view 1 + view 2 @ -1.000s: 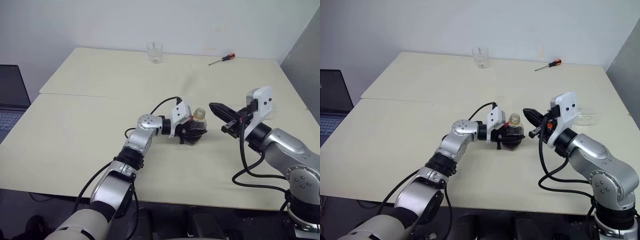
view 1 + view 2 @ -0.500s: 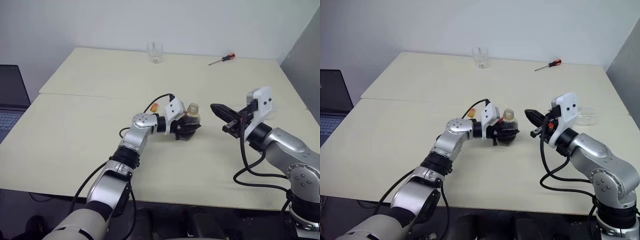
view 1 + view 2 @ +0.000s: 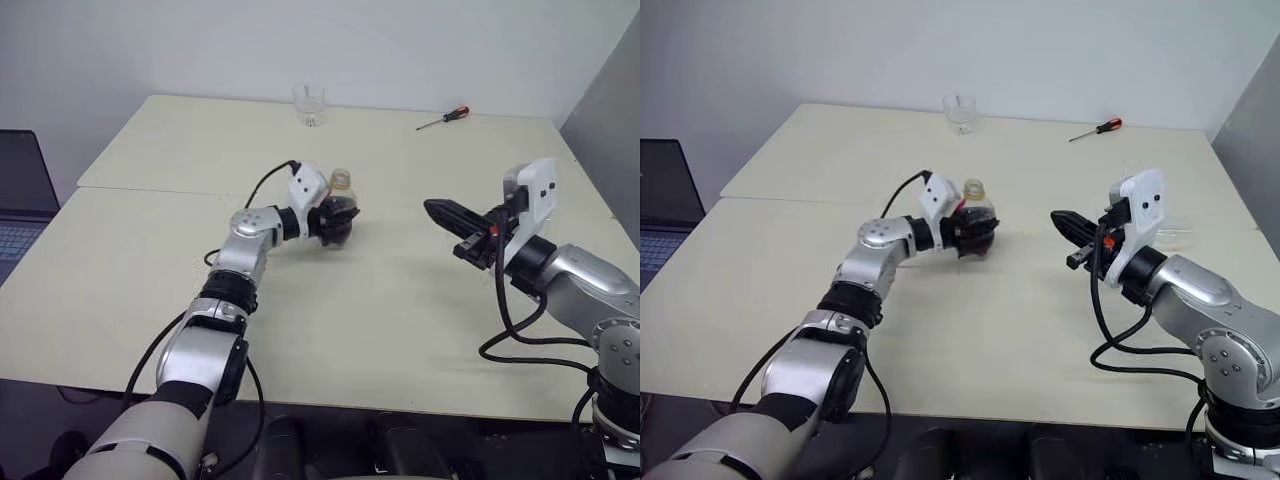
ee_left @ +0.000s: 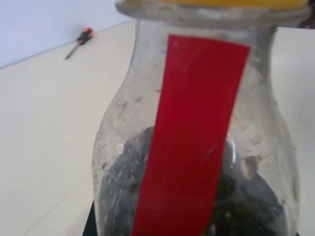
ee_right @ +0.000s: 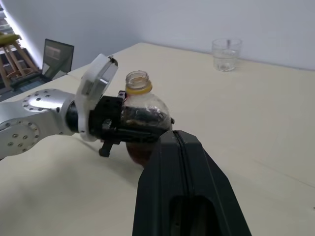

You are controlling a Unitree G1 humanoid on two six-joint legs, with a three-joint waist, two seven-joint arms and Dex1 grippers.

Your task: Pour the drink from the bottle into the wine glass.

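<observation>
While your right gripper (image 3: pixel 447 213) hangs with fingers pressed together at the frame's right, your left gripper (image 3: pixel 975 228) at centre pinches the upright bottle (image 3: pixel 975 205); farther up sits a tumbler (image 3: pixel 960 113).

Readable text: none.
Bottle (image 4: pixel 197 147) label: a plain red strip (image 4: pixel 192 132), with no letters or numbers on it.
Left gripper's white housing (image 5: pixel 96 93), just beside the bottle: blank, no marking legible.
Right gripper's white housing (image 3: pixel 535 190): no text can be made out.
</observation>
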